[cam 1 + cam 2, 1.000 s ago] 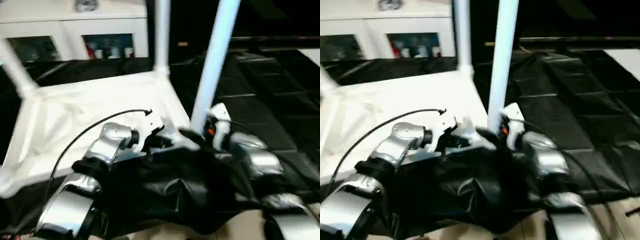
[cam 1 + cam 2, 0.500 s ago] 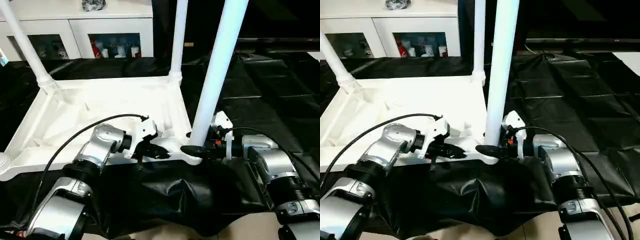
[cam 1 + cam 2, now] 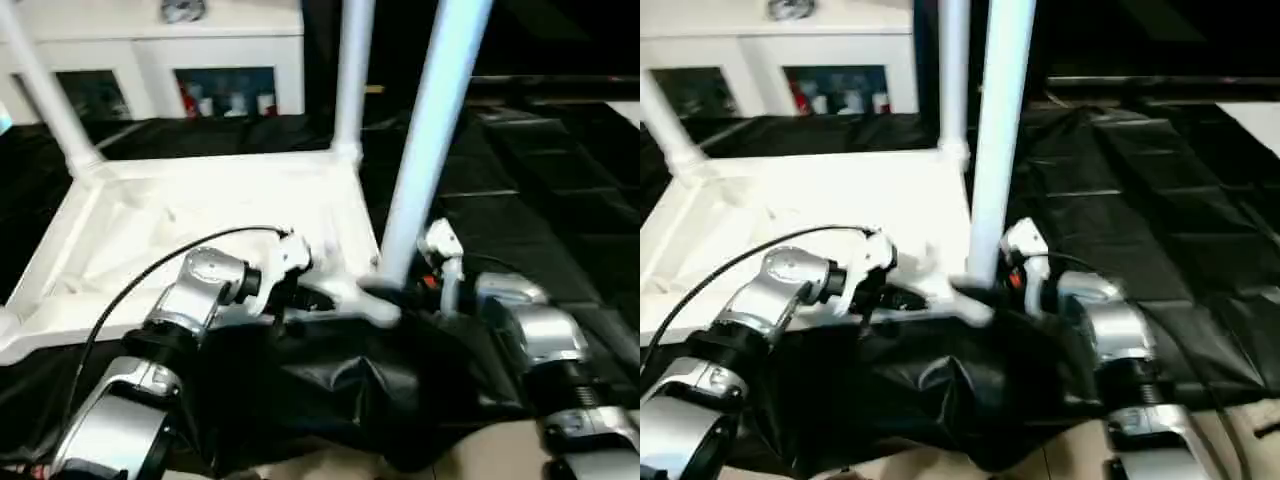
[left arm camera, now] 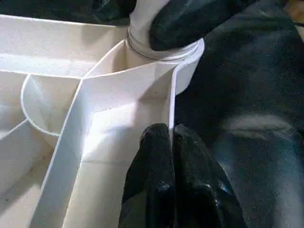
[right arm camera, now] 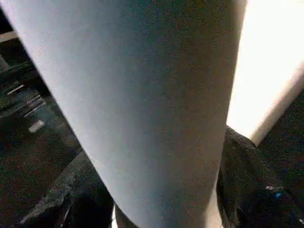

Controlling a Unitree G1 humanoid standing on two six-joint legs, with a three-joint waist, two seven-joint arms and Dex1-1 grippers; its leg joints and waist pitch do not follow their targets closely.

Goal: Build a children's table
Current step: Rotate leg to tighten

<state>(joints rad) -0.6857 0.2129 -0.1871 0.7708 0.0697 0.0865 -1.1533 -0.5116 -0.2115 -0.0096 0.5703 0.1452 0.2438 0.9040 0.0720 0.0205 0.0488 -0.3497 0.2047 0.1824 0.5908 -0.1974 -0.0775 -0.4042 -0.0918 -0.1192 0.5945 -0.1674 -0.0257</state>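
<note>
The white tabletop (image 3: 200, 210) lies upside down on black cloth, ribbed side up. A long white leg (image 3: 430, 140) stands upright in its near right corner socket (image 4: 185, 61). My right gripper (image 3: 390, 295) is closed around the base of this leg, and one of its black fingers (image 4: 190, 21) lies against the tube just above the socket. The leg (image 5: 152, 109) sits very close in the right wrist view. My left gripper (image 4: 170, 130) is shut on the tabletop's thin near rim, a short way left of that socket.
Two more white legs (image 3: 45, 90) (image 3: 352, 70) stand in the far corner sockets. A white glass-door cabinet (image 3: 150, 50) is behind. Black cloth (image 3: 520, 170) covers the ground to the right and bunches up (image 3: 350, 390) in front of the tabletop beneath my forearms.
The camera has shifted between frames. My right gripper's fingers have narrowed around the base of the near right leg. The left gripper has kept its hold on the rim.
</note>
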